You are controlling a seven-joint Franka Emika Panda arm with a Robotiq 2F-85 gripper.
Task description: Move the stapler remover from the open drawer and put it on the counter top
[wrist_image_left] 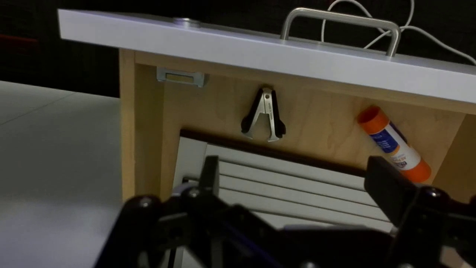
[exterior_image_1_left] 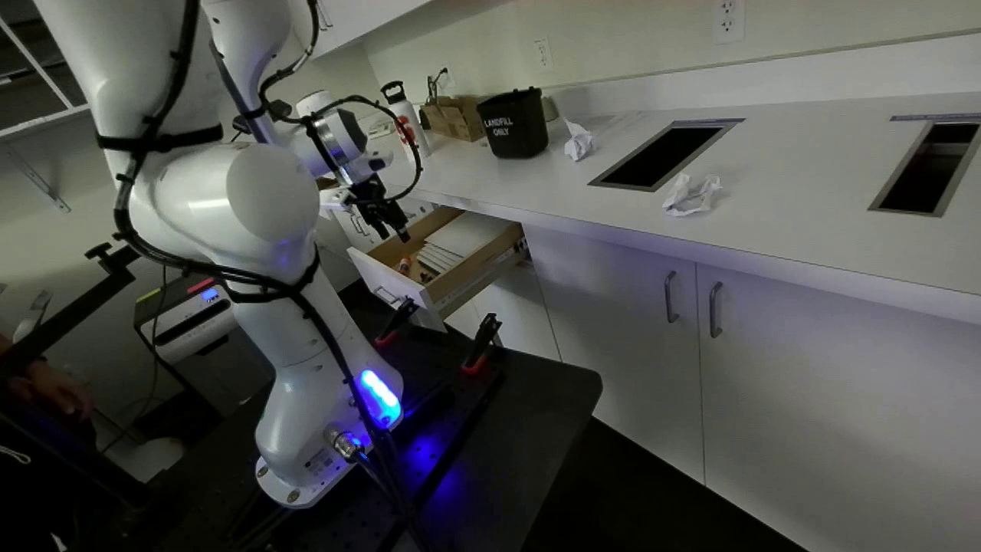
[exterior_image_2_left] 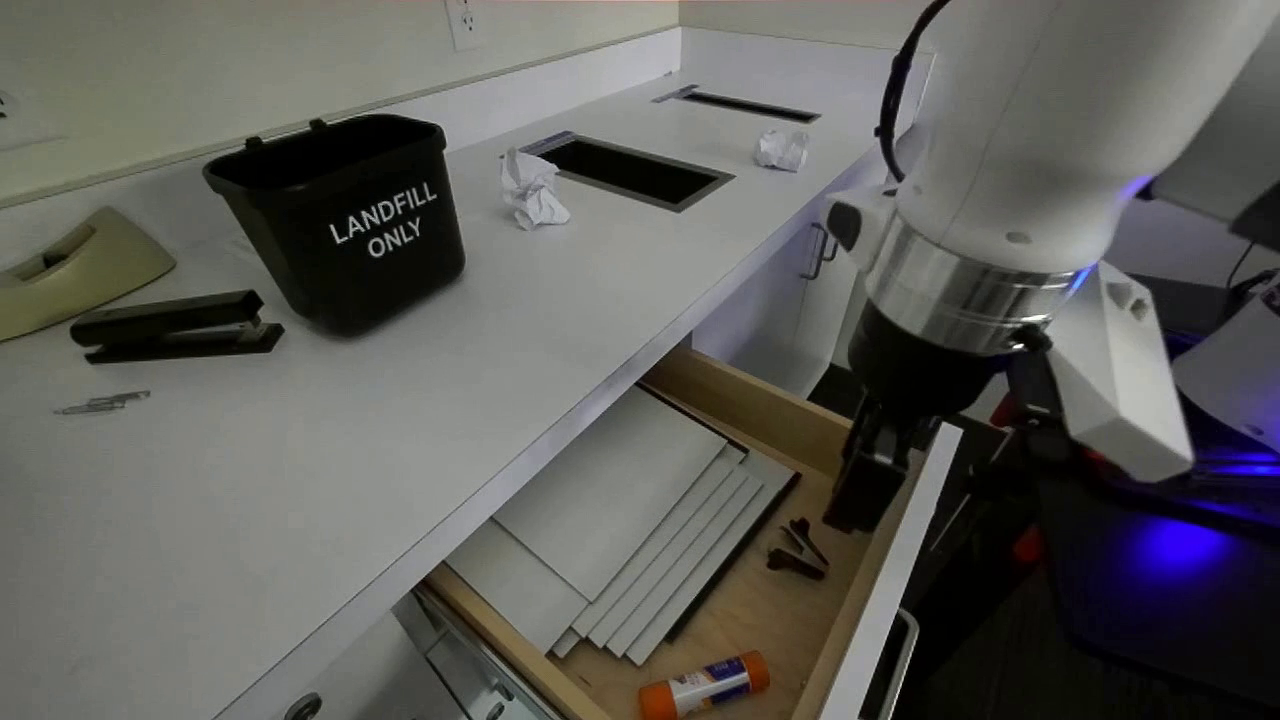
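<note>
The stapler remover, silver with black grips, lies open in a V on the drawer floor near the front panel. It shows in the wrist view [wrist_image_left: 267, 102] and in an exterior view [exterior_image_2_left: 797, 563]. The drawer is pulled out, with a white front [wrist_image_left: 260, 56] and light wood sides; it shows in both exterior views [exterior_image_1_left: 391, 277] [exterior_image_2_left: 925, 530]. My gripper [wrist_image_left: 292, 175] is open and empty above the drawer, apart from the remover; it also shows in both exterior views [exterior_image_1_left: 395, 230] [exterior_image_2_left: 862, 500]. The white counter top [exterior_image_2_left: 400, 460] runs beside and above the drawer.
An orange and white glue stick [wrist_image_left: 396, 145] and stacked white boards [exterior_image_2_left: 620, 500] lie in the drawer. On the counter stand a black bin [exterior_image_2_left: 370, 220], stapler [exterior_image_2_left: 175, 325], tape dispenser [exterior_image_2_left: 85, 270] and crumpled paper [exterior_image_2_left: 535, 190]. Dark cut-outs [exterior_image_2_left: 640, 170] open in the counter.
</note>
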